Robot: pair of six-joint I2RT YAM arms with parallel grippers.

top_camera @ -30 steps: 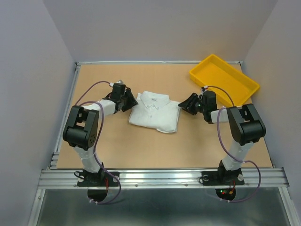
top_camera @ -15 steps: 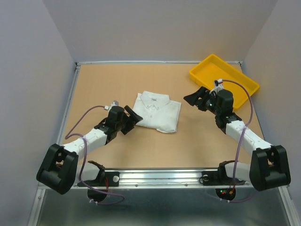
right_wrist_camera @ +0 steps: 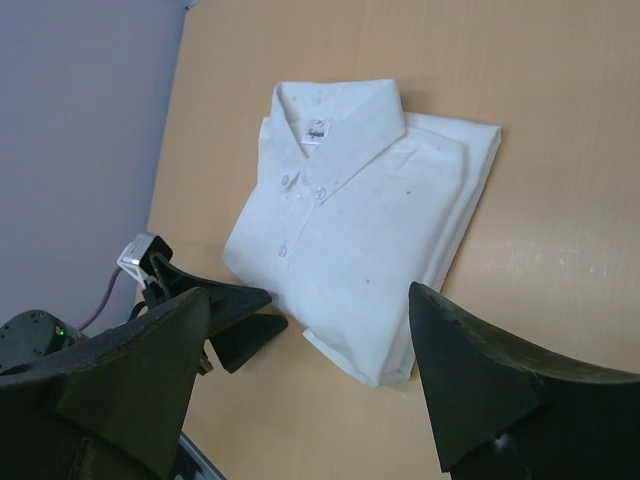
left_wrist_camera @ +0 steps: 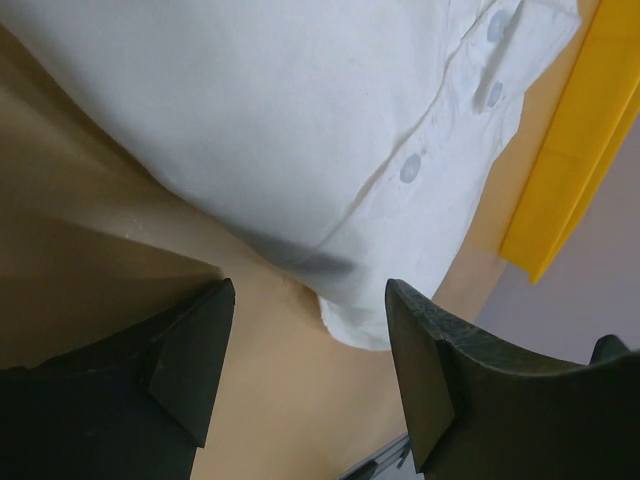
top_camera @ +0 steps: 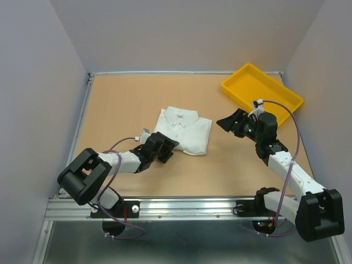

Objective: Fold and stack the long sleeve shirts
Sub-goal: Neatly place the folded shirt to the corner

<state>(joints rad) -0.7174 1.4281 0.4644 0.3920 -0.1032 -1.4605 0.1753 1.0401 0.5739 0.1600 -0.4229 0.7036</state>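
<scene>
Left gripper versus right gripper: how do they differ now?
The left gripper sits low at the shirt's near-left corner; the right gripper hangs higher, apart, off its right side near the yellow tray. Left's view shows only part of the shirt, close up; right's shows it whole. Both are open, empty, facing the shirt.

The left arm (top_camera: 124, 159) and right arm (top_camera: 289, 168), bolted to an aluminium rail (top_camera: 187, 208), have white links, bulky black joints, wedge-shaped black fingers (left_wrist_camera: 190, 350) and looping purple cables (top_camera: 299, 135).
</scene>
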